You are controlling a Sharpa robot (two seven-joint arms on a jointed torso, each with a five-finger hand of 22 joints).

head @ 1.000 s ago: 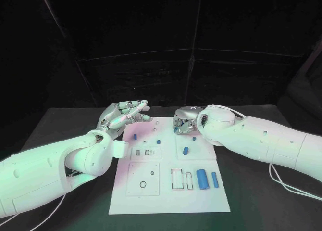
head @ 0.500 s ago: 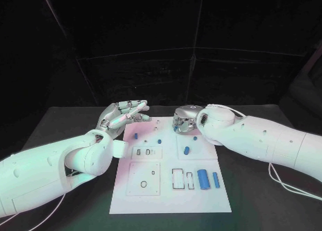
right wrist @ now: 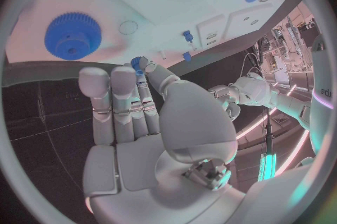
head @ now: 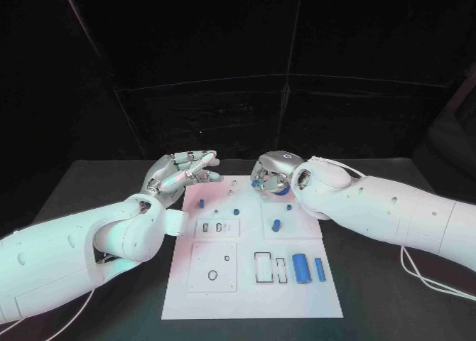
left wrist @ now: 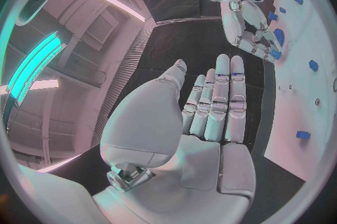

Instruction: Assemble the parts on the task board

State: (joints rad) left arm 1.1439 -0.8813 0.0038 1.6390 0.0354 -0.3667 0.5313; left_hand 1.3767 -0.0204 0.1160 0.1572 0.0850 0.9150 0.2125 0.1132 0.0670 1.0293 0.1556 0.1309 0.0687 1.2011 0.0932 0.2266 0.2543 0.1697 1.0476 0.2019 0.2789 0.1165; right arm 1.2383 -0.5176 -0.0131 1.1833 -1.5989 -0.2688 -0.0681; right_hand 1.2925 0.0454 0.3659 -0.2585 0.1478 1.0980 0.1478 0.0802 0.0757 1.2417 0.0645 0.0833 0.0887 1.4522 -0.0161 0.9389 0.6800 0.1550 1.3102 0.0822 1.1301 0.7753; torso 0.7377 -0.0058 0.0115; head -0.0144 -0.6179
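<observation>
Right hand [head: 271,175] pinched a small blue part [right wrist: 138,62] above the board [head: 253,288] at upper centre of the frame; left hand [head: 182,169] hovered spread, holding nothing. A loose pinch could drop the part onto the dark worktop [head: 84,185]

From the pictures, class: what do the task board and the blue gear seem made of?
Task board: probably matte white plastic or coated plate; flat, with no glare. Blue gear: likely moulded plastic; uniform colour, dull sheen, crisp teeth. Neither is certain.
</observation>
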